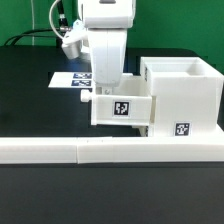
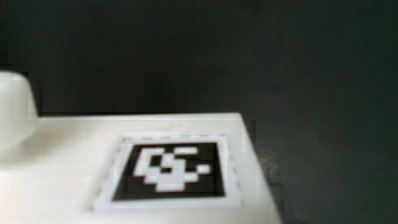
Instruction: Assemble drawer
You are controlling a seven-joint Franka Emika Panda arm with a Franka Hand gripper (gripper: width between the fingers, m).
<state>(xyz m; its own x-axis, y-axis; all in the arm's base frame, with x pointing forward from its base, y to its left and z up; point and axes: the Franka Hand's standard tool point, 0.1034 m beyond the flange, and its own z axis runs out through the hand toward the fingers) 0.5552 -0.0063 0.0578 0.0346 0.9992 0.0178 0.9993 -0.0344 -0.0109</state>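
The white border bar point(image 1: 110, 150) lay nearest; behind it, jaws seemingly clamped the tray point(image 1: 122, 108), which risked jamming askew against the housing point(image 1: 183, 95).

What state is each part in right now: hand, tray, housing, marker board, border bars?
Hand: down at the tray's upper edge; fingers hidden, open or shut cannot be told.
Tray: upright, tag facing the camera, beside the housing; whether it is partly inserted cannot be told.
Housing: upright on the table, top open.
Marker board: flat on the table behind the arm.
Border bars: lying along the front edge, end to end.
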